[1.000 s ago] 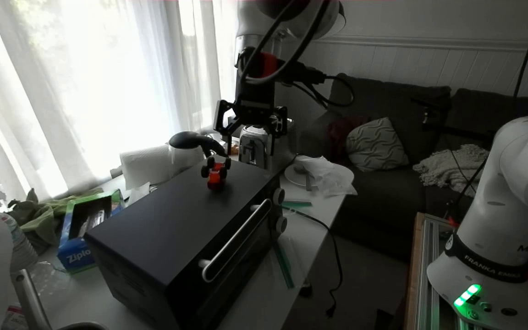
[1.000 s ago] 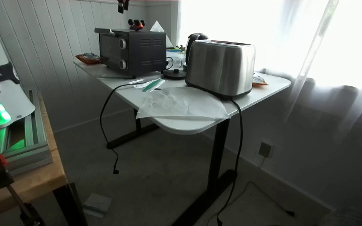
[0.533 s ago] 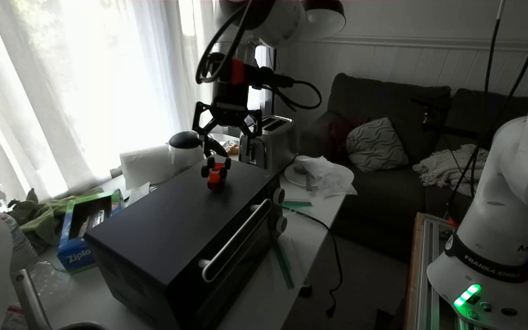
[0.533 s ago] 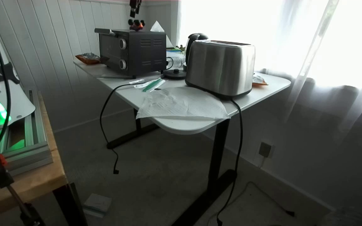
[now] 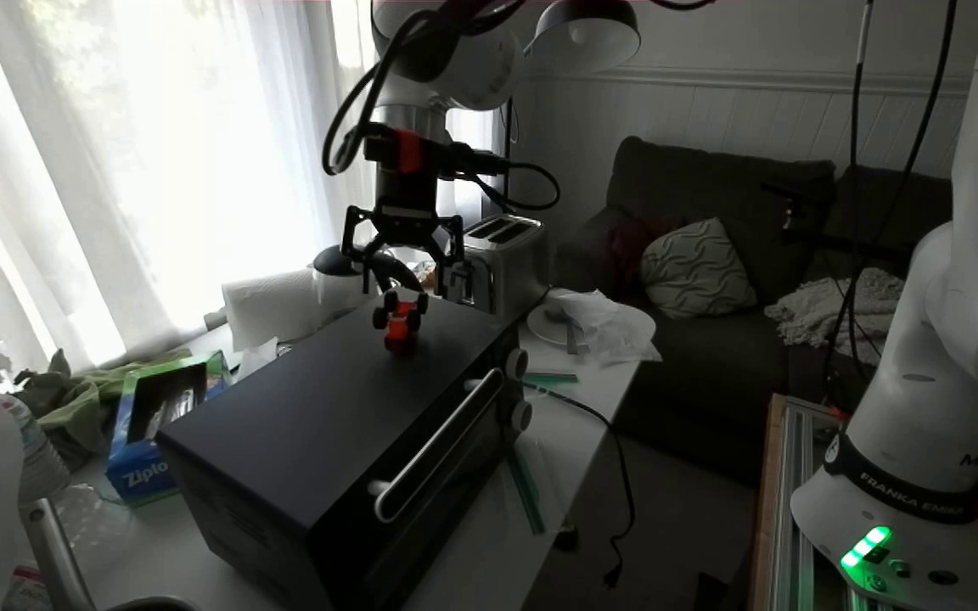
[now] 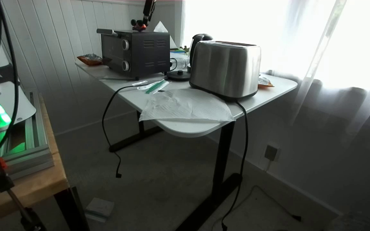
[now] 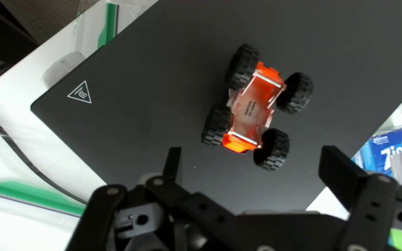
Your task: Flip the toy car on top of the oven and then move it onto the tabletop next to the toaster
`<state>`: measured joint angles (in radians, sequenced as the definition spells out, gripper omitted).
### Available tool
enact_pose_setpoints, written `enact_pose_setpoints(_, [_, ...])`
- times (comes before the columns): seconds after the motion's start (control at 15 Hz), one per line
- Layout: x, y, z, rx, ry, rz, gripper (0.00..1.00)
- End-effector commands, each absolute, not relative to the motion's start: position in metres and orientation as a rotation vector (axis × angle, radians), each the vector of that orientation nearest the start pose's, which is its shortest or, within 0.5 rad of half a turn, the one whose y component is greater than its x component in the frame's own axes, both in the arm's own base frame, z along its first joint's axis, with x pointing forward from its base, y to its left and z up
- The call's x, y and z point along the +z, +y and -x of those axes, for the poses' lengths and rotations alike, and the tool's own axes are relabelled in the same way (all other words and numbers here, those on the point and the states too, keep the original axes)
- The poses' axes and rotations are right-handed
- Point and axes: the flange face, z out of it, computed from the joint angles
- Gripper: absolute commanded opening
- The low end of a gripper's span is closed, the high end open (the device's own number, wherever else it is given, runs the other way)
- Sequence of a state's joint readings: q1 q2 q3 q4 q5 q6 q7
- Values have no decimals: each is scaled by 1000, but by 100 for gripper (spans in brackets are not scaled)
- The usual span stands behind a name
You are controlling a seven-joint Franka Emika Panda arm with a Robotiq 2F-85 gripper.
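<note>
The red toy car [image 5: 401,327] lies upside down on the black oven's top [image 5: 311,416], near the end facing the toaster. Its wheels point up, and its underside shows in the wrist view [image 7: 250,111]. It also shows in an exterior view [image 6: 139,27] on the oven [image 6: 149,53]. My gripper [image 5: 413,276] is open and empty, above and just behind the car. In the wrist view the car lies ahead of the spread fingertips [image 7: 251,162], not between them. The silver toaster [image 6: 223,69] stands on the white tabletop [image 6: 188,128], past the oven's end.
A black kettle [image 5: 340,260] and a paper towel roll [image 5: 294,297] stand behind the oven. A Ziploc box [image 5: 145,450] lies beside it. A white sheet [image 6: 185,106] lies before the toaster. A plate with crumpled wrap [image 5: 599,327] and a power cord [image 5: 616,424] are near the table edge.
My gripper has moved left and a little down in an exterior view, from in front of the toaster to just above and behind the toy car. The car has not moved.
</note>
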<state>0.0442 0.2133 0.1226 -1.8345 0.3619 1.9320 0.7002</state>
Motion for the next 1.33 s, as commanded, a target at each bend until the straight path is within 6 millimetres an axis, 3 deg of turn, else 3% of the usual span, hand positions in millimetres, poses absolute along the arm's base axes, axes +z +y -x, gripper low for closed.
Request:
enact_pose_setpoints(0.0, [403,123,-607,459,975,2684,100])
enact_pose_setpoints(0.8, [380,118,-613,651,1018,2600,98])
enact_pose_setpoints(0.93, [378,119,-613,662,1025,2579,92])
enact_pose_setpoints(1.27, [373,122,-614,684,1035,2543,61])
